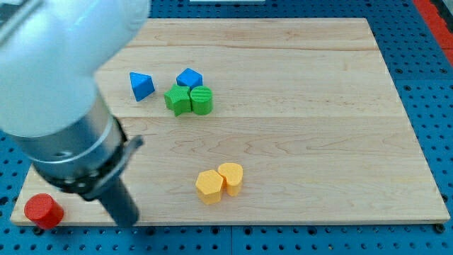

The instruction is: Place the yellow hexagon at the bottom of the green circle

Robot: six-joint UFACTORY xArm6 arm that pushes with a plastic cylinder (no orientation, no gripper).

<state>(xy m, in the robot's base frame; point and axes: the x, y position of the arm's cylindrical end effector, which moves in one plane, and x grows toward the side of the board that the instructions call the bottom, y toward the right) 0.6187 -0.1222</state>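
A bulky, blurred white rounded arm casing (60, 53) fills the view's upper left. Below it sits a dark grey cylindrical collar (78, 159), from which a straight dark rod (117, 198) extends.

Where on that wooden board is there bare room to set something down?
The whole right half of the board is bare, as is the strip between the green circle and the yellow hexagon. It is crowded around the green and blue cluster at top left.

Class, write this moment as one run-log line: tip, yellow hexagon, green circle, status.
my tip: view's bottom left, clear of blocks | yellow hexagon: touching yellow heart | green circle: beside green star | status: hexagon not yet placed
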